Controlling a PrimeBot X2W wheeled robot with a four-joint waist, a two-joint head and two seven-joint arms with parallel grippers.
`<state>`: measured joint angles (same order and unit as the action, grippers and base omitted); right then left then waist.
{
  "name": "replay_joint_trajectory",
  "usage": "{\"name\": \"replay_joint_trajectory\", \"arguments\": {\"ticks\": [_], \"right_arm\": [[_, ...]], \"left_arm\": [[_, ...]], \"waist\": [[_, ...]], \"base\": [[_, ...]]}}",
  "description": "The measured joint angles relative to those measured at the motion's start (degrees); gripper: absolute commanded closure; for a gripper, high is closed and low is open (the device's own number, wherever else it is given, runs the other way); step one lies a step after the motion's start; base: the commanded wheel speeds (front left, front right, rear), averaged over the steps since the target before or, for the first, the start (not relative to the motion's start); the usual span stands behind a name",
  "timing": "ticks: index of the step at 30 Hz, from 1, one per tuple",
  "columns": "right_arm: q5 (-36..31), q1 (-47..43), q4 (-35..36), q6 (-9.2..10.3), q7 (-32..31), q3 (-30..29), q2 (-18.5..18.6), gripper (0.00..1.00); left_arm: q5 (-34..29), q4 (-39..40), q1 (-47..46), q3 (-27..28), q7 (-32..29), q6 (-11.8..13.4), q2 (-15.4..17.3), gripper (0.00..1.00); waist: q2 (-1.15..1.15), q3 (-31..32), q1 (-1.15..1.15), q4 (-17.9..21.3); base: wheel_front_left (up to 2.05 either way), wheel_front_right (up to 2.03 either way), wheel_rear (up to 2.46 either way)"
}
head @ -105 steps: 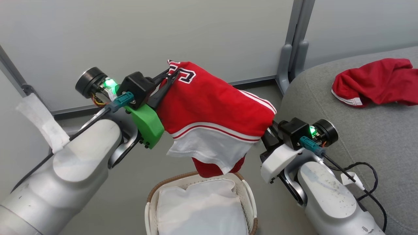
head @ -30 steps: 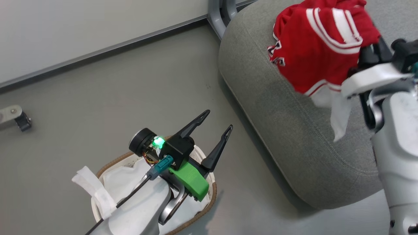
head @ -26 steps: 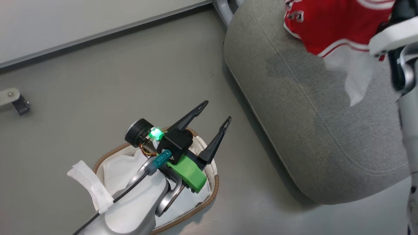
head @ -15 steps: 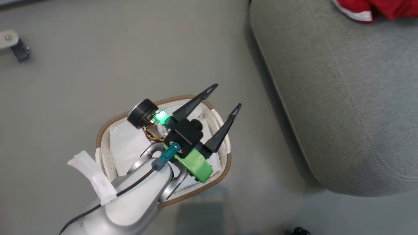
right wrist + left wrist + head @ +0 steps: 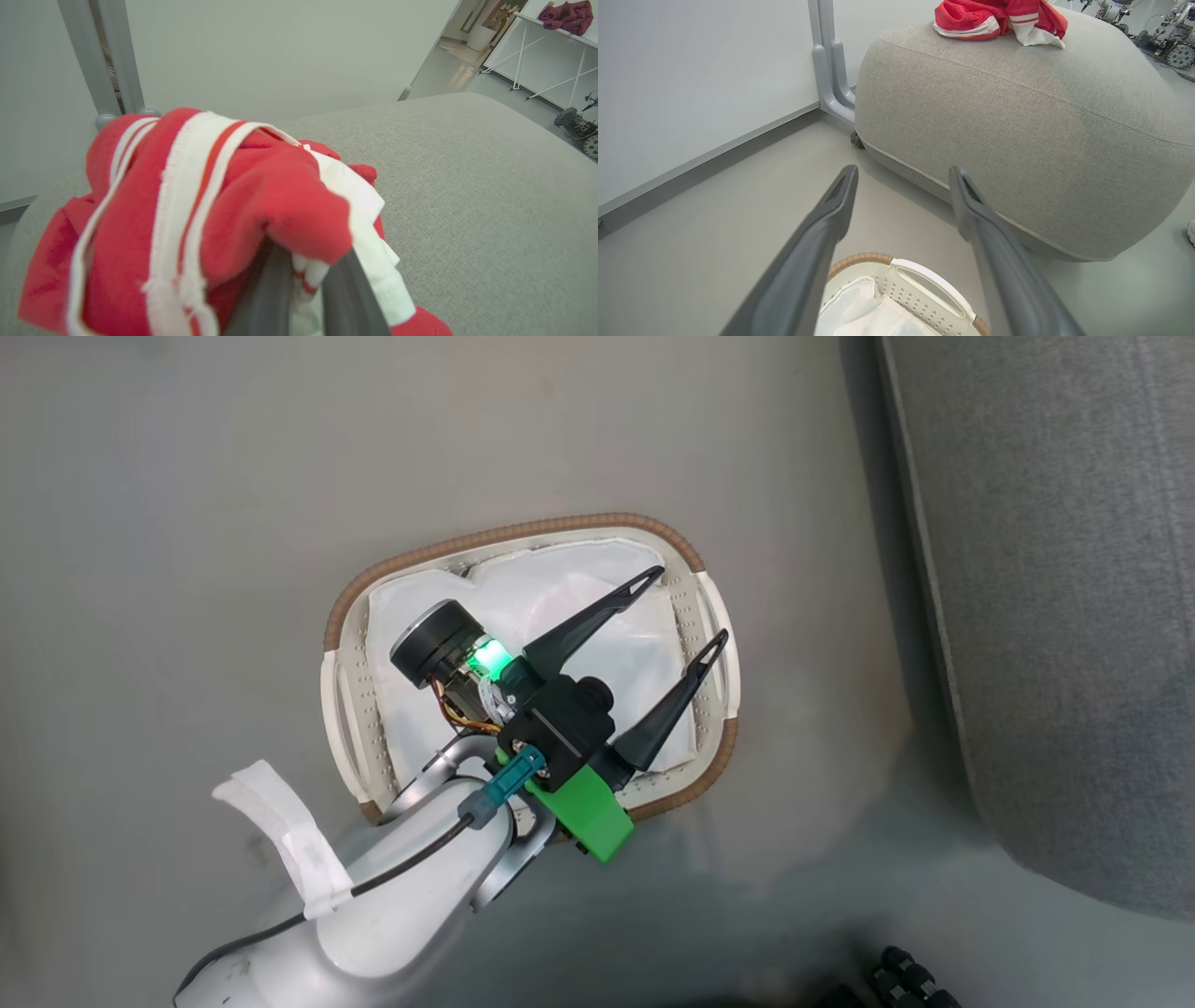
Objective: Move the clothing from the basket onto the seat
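Up on the large grey fabric-upholstered seat cushion [image 5: 1017, 130] lie both pieces of clothing. In the left wrist view a plain red fabric garment with a white-striped hem [image 5: 962, 14] sits at about 12 o'clock on the cushion's top. The red-and-white striped fabric jersey [image 5: 1034, 35] touches it on its 3 o'clock side. In the right wrist view the jersey [image 5: 210, 219] is bunched over the right gripper [image 5: 306, 280]. Its two dark fingers [image 5: 261, 303] stand nearly together with a fold of white and red cloth pinched between them, their tips hidden under the fabric. The seat cushion [image 5: 467, 186] spreads away toward 2 o'clock. In the head view the small oval white perforated plastic basket with a brown woven rim [image 5: 523, 532] stands on the grey floor [image 5: 187, 523]. The seat cushion [image 5: 1055, 616] is at its 3 o'clock, apart from it. A white cloth liner [image 5: 560, 597] lies in the basket. The left gripper [image 5: 687, 605] hangs above the liner, fingers [image 5: 579, 625] spread wide and pointing to 1 o'clock, holding nothing.
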<state>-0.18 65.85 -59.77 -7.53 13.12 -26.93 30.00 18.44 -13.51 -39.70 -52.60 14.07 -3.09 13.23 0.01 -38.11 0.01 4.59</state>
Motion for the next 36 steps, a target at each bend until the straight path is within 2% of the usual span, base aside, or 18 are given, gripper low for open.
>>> {"name": "replay_joint_trajectory", "arguments": {"ticks": [1,2,3,4,12,20,27,36], "right_arm": [[-0.49,-0.09,-0.45,0.0,0.29,-0.3,-0.43,1.0],[-1.12,-0.1,-0.86,0.0,0.63,-0.75,-0.94,0.91],[-1.71,-0.1,-1.03,0.0,0.94,-1.25,-1.41,0.53],[-2.32,-0.1,-1.03,0.0,1.12,-1.52,-1.71,0.0],[-4.39,-2.17,1.81,0.0,1.87,-0.35,-5.17,0.0],[0.04,-13.52,10.57,0.0,1.88,5.99,-9.66,0.0],[2.87,-22.21,16.52,0.0,1.97,10.24,-11.25,0.0],[5.27,-25.92,21.6,0.0,1.97,14.6,-11.48,0.0]], "left_arm": [[0.02,-0.09,0.0,0.01,-0.12,-0.01,0.09,0.0],[0.11,-0.22,0.0,0.0,-0.12,-0.01,0.22,0.0],[0.19,-0.37,0.0,-0.01,-0.13,-0.02,0.4,0.0],[0.19,-0.55,0.0,-0.04,-0.13,-0.04,0.56,0.0],[1.78,-1.38,0.14,0.46,-0.47,0.08,1.51,0.0],[3.53,-2.16,2.11,2.09,-0.37,1.65,2.97,0.0],[5.83,-2.6,4.85,3.93,0.15,3.04,3.77,0.0],[7.8,-4.39,7.71,7.8,0.89,4.11,2.59,0.0]], "waist": [[0.0,-0.37,0.0,-0.17],[0.0,-0.77,0.0,-0.3],[0.0,-1.03,0.0,-0.33],[0.0,-1.12,0.0,-0.25],[0.0,0.29,0.0,1.98],[0.0,4.14,-0.01,5.11],[0.0,8.76,-0.01,7.61],[0.0,14.95,-0.01,8.92]], "base": [[0.0,0.0,0.0],[0.0,0.0,0.0],[0.0,0.0,0.0],[0.0,0.0,0.0],[0.0,0.0,0.0],[0.0,0.0,0.0],[0.0,0.0,0.0],[0.0,0.0,0.0]]}}
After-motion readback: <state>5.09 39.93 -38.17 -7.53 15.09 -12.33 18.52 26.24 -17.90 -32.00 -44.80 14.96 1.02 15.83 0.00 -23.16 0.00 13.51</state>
